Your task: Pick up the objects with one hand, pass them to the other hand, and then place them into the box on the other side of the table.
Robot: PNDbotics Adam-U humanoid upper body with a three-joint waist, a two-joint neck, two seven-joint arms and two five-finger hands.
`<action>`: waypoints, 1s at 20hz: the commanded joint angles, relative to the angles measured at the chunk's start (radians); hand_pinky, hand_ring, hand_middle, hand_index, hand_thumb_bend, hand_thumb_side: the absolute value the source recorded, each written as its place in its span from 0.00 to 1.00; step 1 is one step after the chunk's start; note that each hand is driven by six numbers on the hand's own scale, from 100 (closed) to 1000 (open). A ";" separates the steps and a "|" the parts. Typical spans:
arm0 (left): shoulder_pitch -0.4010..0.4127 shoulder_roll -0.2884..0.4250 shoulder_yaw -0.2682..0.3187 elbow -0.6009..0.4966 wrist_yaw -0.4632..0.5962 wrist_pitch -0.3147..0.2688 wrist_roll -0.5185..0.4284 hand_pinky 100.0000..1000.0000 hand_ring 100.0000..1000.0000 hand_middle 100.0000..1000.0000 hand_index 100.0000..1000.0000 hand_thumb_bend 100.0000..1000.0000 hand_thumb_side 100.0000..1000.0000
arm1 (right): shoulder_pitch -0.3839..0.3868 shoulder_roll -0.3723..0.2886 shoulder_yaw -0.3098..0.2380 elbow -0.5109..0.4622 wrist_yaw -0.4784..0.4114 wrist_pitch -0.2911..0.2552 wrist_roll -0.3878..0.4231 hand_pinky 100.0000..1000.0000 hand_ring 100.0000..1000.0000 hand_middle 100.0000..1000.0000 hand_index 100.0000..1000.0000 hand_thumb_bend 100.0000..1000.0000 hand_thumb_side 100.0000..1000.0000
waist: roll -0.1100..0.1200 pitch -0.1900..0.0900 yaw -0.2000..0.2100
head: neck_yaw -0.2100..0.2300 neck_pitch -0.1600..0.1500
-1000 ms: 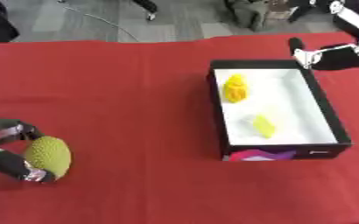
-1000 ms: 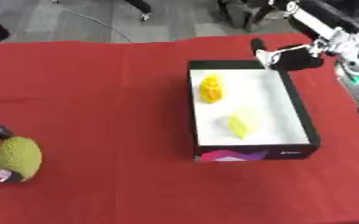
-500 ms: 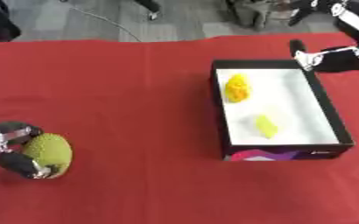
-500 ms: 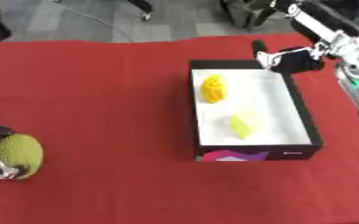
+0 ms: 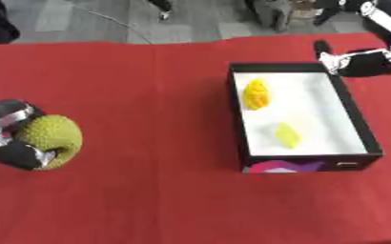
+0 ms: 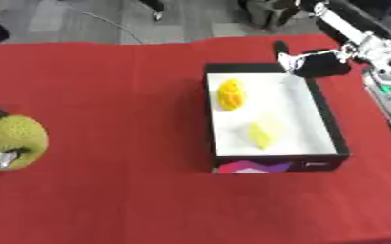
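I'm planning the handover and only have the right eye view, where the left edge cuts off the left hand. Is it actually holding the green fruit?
Observer: Yes. The left eye view shows more of the left hand, its fingers curled round the green fruit from the fruit's left side.
Operator: Where do the fingers sit on it?
Observer: One dark part hooks over the fruit's upper left and another tucks under its lower left. The fruit's right edge is bare.
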 commanded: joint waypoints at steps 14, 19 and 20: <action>-0.019 -0.049 0.090 -0.221 0.146 0.155 0.350 0.55 0.39 0.31 0.49 0.00 0.43 | -0.208 0.194 0.097 -0.158 -0.081 -0.010 0.311 1.00 1.00 0.75 0.93 0.00 0.02 | 0.006 -0.033 -0.003 | -0.054 -0.010; -0.010 -0.071 0.034 -0.219 0.176 0.068 0.523 0.55 0.39 0.30 0.49 0.00 0.45 | -0.276 0.293 0.157 -0.130 -0.010 -0.014 0.413 1.00 1.00 0.76 0.94 0.00 0.05 | 0.003 -0.034 -0.007 | -0.065 -0.010; -0.008 -0.076 0.023 -0.216 0.176 0.044 0.548 0.55 0.39 0.31 0.49 0.00 0.46 | -0.286 0.311 0.167 -0.125 0.009 -0.018 0.433 1.00 1.00 0.77 0.94 0.00 0.05 | 0.003 -0.034 -0.007 | -0.066 -0.010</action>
